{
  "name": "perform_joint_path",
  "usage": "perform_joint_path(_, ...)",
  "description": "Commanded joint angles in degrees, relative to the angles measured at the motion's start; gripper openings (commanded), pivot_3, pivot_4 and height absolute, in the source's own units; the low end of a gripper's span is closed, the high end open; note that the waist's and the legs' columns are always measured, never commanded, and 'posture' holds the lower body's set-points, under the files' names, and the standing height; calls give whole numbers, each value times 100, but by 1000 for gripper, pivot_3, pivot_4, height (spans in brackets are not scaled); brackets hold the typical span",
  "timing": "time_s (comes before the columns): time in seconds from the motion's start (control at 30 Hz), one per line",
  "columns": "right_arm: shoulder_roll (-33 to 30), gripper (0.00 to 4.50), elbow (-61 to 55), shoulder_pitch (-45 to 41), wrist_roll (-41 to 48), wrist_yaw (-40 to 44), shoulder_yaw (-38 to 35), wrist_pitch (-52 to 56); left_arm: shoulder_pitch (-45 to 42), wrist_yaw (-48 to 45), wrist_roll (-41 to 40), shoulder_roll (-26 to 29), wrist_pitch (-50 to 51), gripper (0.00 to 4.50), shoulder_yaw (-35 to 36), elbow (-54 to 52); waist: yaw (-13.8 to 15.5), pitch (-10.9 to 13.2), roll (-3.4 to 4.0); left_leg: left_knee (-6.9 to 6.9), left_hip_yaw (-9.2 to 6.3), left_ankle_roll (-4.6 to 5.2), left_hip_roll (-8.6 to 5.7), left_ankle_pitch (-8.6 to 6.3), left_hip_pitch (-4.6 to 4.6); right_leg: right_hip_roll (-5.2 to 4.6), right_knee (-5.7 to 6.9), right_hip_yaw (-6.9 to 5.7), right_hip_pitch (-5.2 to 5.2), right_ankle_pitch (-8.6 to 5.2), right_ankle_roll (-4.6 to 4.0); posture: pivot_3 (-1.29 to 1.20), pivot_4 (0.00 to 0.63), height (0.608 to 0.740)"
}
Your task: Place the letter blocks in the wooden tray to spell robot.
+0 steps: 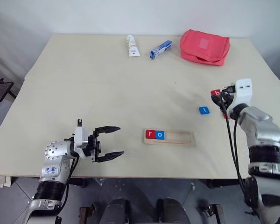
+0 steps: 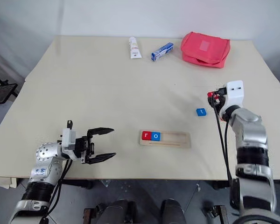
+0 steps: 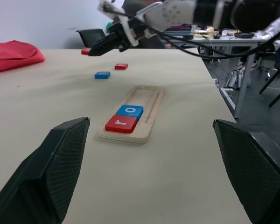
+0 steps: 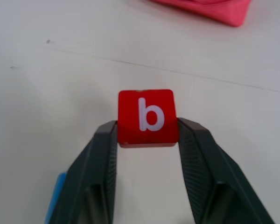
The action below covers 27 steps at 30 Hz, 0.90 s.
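Near the table's front-left corner, at about 7 o'clock in the head views: left gripper, level, pointing toward the table's middle, black fingers spread wide, holding nothing.

At about 6 o'clock, close to the front edge: wooden tray, lying crosswise. Already seated at its left end: red r block and, touching it, blue o block. Rest of the tray bare, room for three more.

Further right, at about 3 o'clock, well apart from the tray: blue t block, flat on the tabletop. Just beyond it toward 2 o'clock: right gripper, clamped on the red b block, one finger on each side edge, block clear of the table and letter facing up in the right wrist view.

Along the far edge, from 12 toward 1 o'clock: white tube, blue-and-white box, red pouch.

Progress, judged: two of five letters placed, third in hand and due beside the blue o; t and a second o left to go.

Hard to make out: in the left wrist view, another red block on the table by the blue one, letter unreadable, presumably the second o; in the head views mostly masked by the right wrist and cables. Blue t block cut off at the right wrist view's edge.
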Motion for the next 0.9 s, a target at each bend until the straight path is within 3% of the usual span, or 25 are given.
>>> perform_joint_path(0.03,109,1462,-1648,515,361,-360,-385,770,-158,-216,6,-33,-182,4500,14,246,47,0,0,1,3,0,-1,0,1,0,-1,-1,0,0,0,0,150,740)
perform_joint_path(0.13,705,1462,-3424,1545,651,-997,-689,1629,-474,-480,42,-107,-341,4500,-12,683,64,-1,1,2,12,-1,-1,1,3,3,-3,-1,0,0,0,0,150,740)
perform_joint_path(0.33,1630,1462,-5039,2970,786,-1658,-773,2317,-794,-679,131,-250,-501,4500,-59,1080,74,-1,1,2,10,-2,-8,1,4,3,-2,4,0,0,0,0,150,740)
perform_joint_path(0.5,1817,1462,-5050,3333,635,-1881,-856,2205,-770,-639,205,-343,-509,4500,-108,1011,48,-1,2,1,22,-2,-7,2,12,8,-5,16,1,0,0,0,150,740)
perform_joint_path(0.9,1756,1462,-4593,3267,557,-1864,-684,1884,-447,-74,441,-561,-474,4500,-320,335,54,-1,1,1,26,-3,-7,2,14,8,-6,27,1,0,0,0,150,740)
